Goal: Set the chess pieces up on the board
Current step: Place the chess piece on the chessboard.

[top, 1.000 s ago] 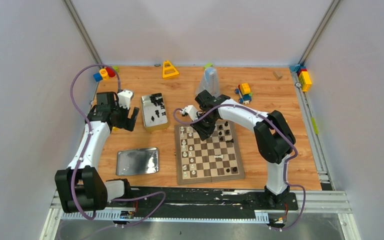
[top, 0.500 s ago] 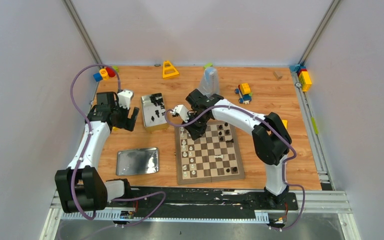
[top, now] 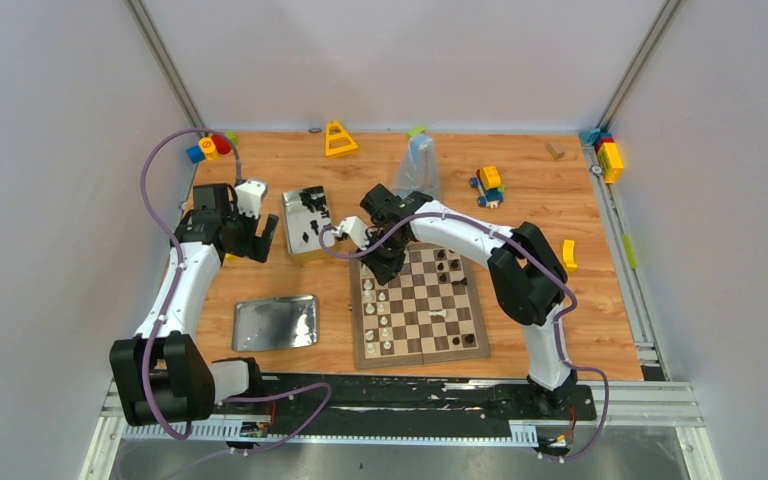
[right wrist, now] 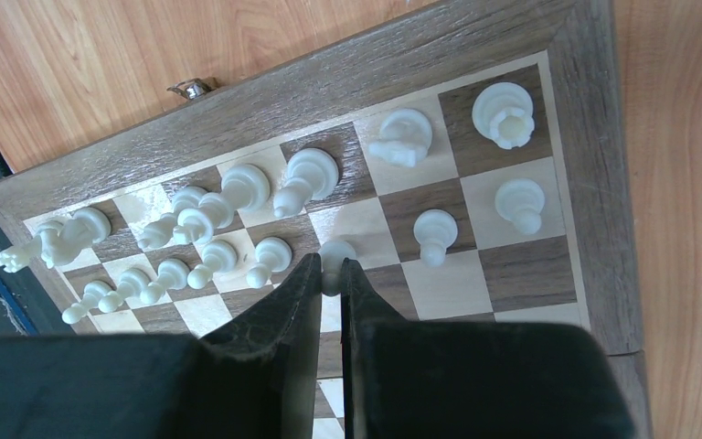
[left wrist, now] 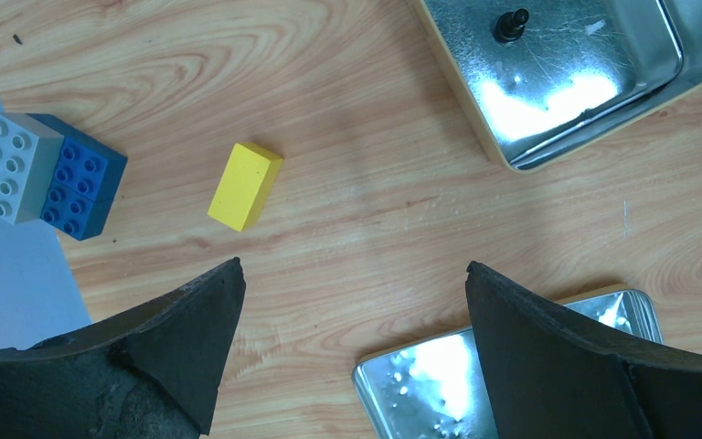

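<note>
Close to a corner of the chessboard (right wrist: 594, 183), the right hand (right wrist: 331, 277) pinches a cream pawn (right wrist: 336, 251) — the left hand (left wrist: 355, 293), spread wide, hangs over open table (left wrist: 347, 165) near a yellow block (left wrist: 245, 186).

This looks like a robotics lab, more exactly a closed test cell. Plain white panels (top: 50, 150) stand on three sides, joined in the corners by aluminium profiles (top: 167, 65). Two robot arms, the left arm (top: 185, 290) and the right arm (top: 470, 232), are fixed on a black rail (top: 410, 392) at the near edge, and purple cables (top: 144, 185) hang in loops along them. On the wooden table top (top: 540, 200) lie small loose things: toy blocks (top: 610, 155), a metal tin (top: 290, 225), its lid (top: 275, 322) and the board (top: 430, 295).
</note>
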Robot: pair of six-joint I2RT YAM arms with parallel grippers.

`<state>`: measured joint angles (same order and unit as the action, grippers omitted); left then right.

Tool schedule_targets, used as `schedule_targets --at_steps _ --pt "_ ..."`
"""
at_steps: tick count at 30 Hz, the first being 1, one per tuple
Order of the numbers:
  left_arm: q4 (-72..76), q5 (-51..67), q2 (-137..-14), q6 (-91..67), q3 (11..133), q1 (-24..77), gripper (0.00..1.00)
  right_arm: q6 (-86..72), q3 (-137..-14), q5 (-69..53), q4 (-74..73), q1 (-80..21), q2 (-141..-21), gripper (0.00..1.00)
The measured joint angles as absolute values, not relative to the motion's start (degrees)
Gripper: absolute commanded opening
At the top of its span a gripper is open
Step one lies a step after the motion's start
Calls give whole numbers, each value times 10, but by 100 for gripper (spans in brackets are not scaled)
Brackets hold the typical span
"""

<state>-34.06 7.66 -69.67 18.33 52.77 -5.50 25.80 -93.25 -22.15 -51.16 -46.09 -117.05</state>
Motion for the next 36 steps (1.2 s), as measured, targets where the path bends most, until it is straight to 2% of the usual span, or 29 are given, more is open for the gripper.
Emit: schedule_targets --at_steps 20,28,31,36 --pt "-341 77 -697 183 528 -55 98 258 -941 -212 -516 -468 -1180 12" --pt "-341 77 -697 183 528 -55 98 258 -943 -210 -516 -468 -1180 28" --pt "-341 77 -697 183 528 -55 98 258 -943 -210 -516 -468 -1180 37" --pt "-341 77 -697 183 528 -55 98 258 -943 -208 -516 -468 -1180 39"
